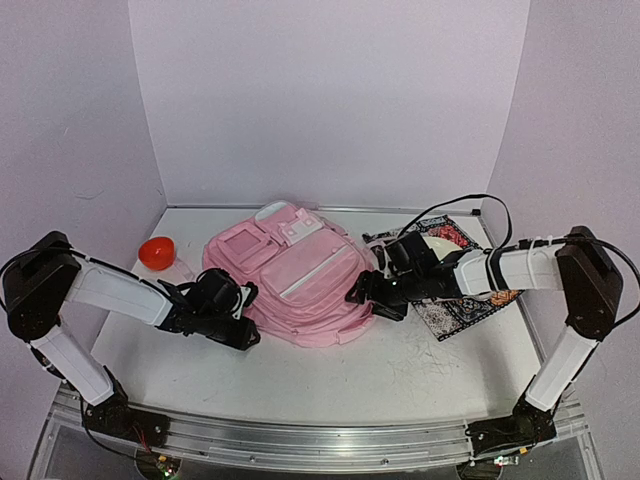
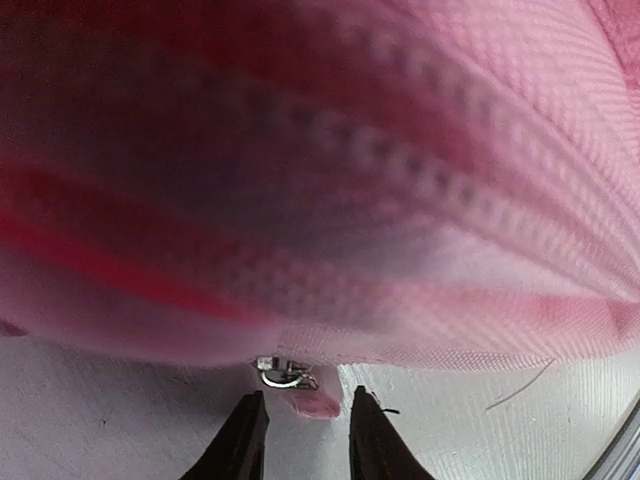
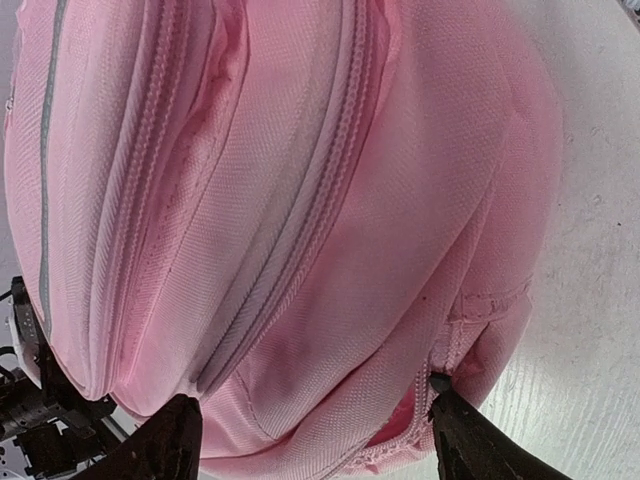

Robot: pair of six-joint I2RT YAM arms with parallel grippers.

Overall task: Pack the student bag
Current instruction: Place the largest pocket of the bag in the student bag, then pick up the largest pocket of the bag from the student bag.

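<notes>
White surface [image 1: 400, 370], lilac walls. Left gripper [image 2: 305, 397], narrowly apart before the student bag [image 1: 290, 275] zip pull [image 2: 318, 404], should close squarely on it; right gripper [image 3: 312, 395], spread wide astride the bag, should steady it.

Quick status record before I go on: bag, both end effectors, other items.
bag: pink backpack, lying flat mid-table
left end effector: slightly open, zip pull between its tips, not clamped
right end effector: wide open, straddling the bag's edge
other: red round object at left; patterned mat at right
</notes>
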